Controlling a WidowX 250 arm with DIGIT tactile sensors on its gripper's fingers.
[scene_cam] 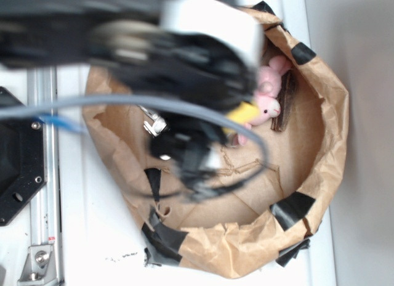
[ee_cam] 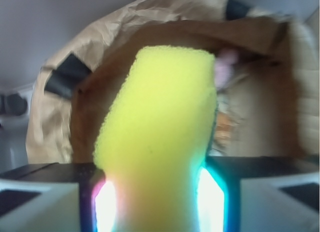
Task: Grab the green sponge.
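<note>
Yellow foam of the sponge (ee_cam: 160, 137) stands pinched between your gripper (ee_cam: 159, 204) jaws, closed on its lower end only, so a jolt could pull it free beside the bunny (scene_cam: 266, 98).

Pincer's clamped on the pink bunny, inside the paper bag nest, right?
Not the bunny. The wrist view shows the pincer clamped on the green sponge, mostly yellow foam. The pink bunny lies free against the wall of the paper bag nest. The rest stands.
</note>
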